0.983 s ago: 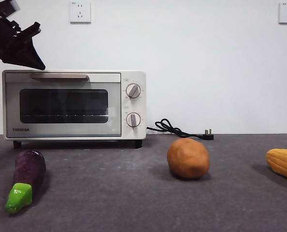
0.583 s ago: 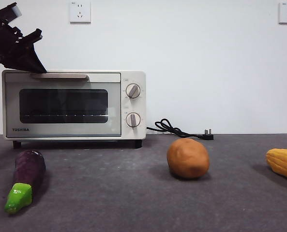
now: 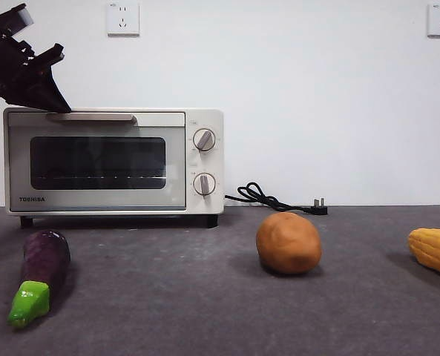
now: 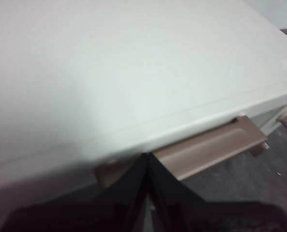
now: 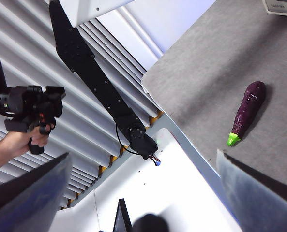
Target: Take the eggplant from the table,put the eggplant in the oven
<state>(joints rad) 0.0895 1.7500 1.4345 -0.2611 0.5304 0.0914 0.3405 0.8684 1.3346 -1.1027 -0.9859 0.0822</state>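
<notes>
The dark purple eggplant (image 3: 43,265) with its green cap lies on the grey table (image 3: 205,297) at the front left, below the oven; it also shows far off in the right wrist view as the eggplant (image 5: 248,110). The cream oven (image 3: 116,159) stands at the back left with its door closed. My left gripper (image 3: 62,108) hangs at the oven's upper left corner, its jaws shut to a point (image 4: 145,157) at the left end of the beige handle (image 4: 211,147). My right gripper (image 5: 143,154) waits high and away from the table, open, holding nothing.
A brown potato (image 3: 288,242) sits mid-table and a yellow corn cob (image 3: 435,251) lies at the right edge. The oven's black cord and plug (image 3: 275,199) trail along the back wall. A person holding a device (image 5: 24,113) shows beside the table in the right wrist view.
The left gripper has dropped slightly, bringing its tip down to the left end of the oven handle. The eggplant, potato and corn have not moved.
</notes>
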